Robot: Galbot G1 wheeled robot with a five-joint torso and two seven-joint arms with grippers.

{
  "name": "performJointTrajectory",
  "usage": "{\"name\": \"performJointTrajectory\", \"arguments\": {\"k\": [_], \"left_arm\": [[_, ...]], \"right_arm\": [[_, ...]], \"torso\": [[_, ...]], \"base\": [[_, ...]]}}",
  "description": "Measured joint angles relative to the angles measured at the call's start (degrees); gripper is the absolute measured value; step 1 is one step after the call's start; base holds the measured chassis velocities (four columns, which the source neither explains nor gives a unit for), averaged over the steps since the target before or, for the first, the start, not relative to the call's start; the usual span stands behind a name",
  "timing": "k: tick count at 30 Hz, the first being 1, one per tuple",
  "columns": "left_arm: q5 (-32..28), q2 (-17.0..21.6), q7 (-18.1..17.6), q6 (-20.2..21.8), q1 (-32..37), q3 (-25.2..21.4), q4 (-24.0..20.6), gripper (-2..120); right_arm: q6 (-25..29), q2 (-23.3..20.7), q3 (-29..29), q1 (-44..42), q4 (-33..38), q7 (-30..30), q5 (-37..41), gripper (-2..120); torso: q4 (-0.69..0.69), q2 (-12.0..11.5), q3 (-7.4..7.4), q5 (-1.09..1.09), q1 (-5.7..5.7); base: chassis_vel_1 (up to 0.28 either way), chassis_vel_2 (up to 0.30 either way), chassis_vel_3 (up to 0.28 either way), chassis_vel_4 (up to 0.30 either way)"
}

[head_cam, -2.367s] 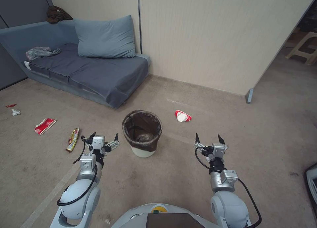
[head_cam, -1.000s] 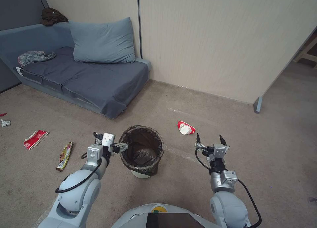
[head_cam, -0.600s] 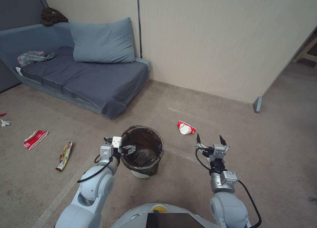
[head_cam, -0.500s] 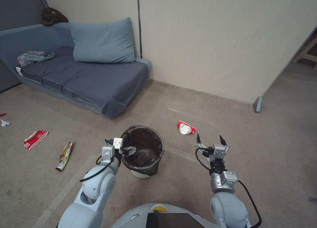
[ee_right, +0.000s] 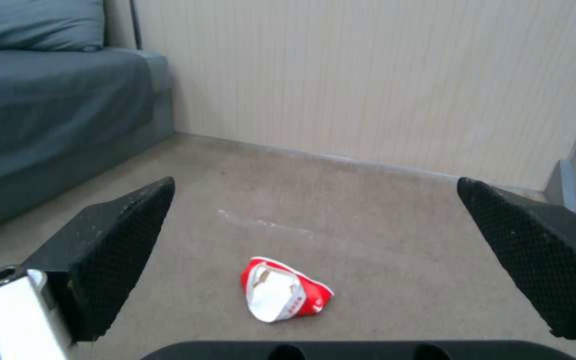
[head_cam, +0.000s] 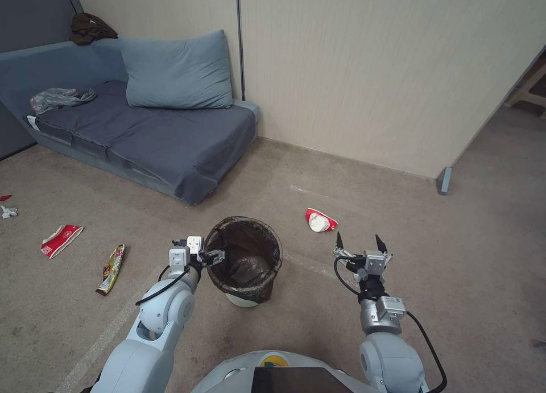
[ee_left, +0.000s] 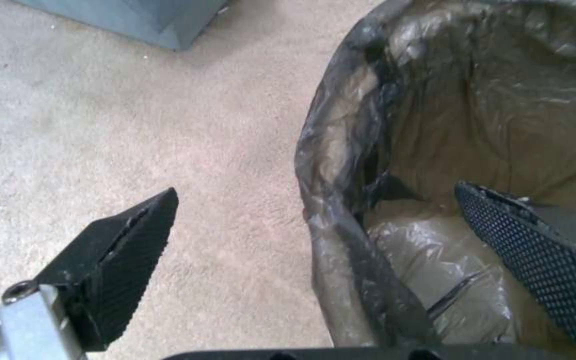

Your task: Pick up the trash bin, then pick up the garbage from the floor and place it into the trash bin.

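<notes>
One gripper is out over open carpet. Our left gripper (head_cam: 206, 255) is spread wide, straddling the bin (head_cam: 243, 260) rim at 9 o'clock: one finger inside the liner, one outside, clamping nothing. Our right gripper (head_cam: 357, 243), wide open and empty, hovers apart at the bin's 3 o'clock, facing a red-and-white wrapper (head_cam: 319, 220) on bare floor.
</notes>
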Motion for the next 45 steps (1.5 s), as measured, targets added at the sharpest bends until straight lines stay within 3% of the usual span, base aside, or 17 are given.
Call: {"name": "performJointTrajectory", "arguments": {"k": [10, 19, 34, 37, 39, 42, 45], "left_arm": [[-0.8, -0.5, 0.8, -0.1, -2.3, 0.9, 5.5, 100], [-1.4, 0.7, 1.7, -0.3, -1.4, 1.3, 5.8, 95], [0.6, 0.4, 4.1, -0.1, -0.8, 1.5, 4.7, 43], [0.8, 0.4, 4.3, -0.1, -0.6, 1.3, 4.3, 27], [0.8, 0.4, 4.3, 0.0, -0.5, 1.3, 4.2, 25], [1.0, 0.4, 3.9, 0.1, -0.4, 1.1, 3.6, 9], [2.1, 0.4, 3.8, 0.1, -0.5, 0.9, 3.2, 5]], "right_arm": [[0.1, 0.0, -0.1, 0.0, -0.2, 0.0, -0.2, 100], [0.3, -0.2, 0.2, 0.3, -0.5, 0.0, -0.1, 100], [0.4, -0.2, 0.1, 0.6, -0.9, 0.6, -0.3, 100], [0.4, -0.1, 0.1, 0.6, -0.9, 0.7, -0.4, 100], [0.4, -0.1, 0.1, 0.6, -0.9, 0.7, -0.4, 100], [0.3, -0.1, 0.1, 0.7, -0.9, 0.7, -0.4, 100], [0.3, -0.1, 0.1, 0.6, -0.9, 0.7, -0.5, 100]], "torso": [[0.00, 0.0, 0.00, 0.00, 0.00], [0.01, 0.0, -0.01, 0.04, 0.00], [-0.01, 0.0, 0.01, -0.02, 0.00], [-0.01, 0.0, 0.01, -0.01, 0.00], [-0.01, 0.0, 0.01, -0.01, 0.00], [-0.01, 0.0, 0.01, -0.02, 0.00], [-0.01, 0.0, 0.01, -0.03, 0.00]], "base": [[0.000, 0.000, 0.000, 0.000], [0.000, 0.000, 0.000, 0.000], [0.000, 0.000, 0.000, 0.000], [0.000, 0.000, 0.000, 0.000], [0.000, 0.000, 0.000, 0.000], [0.000, 0.000, 0.000, 0.000], [0.000, 0.000, 0.000, 0.000]]}}
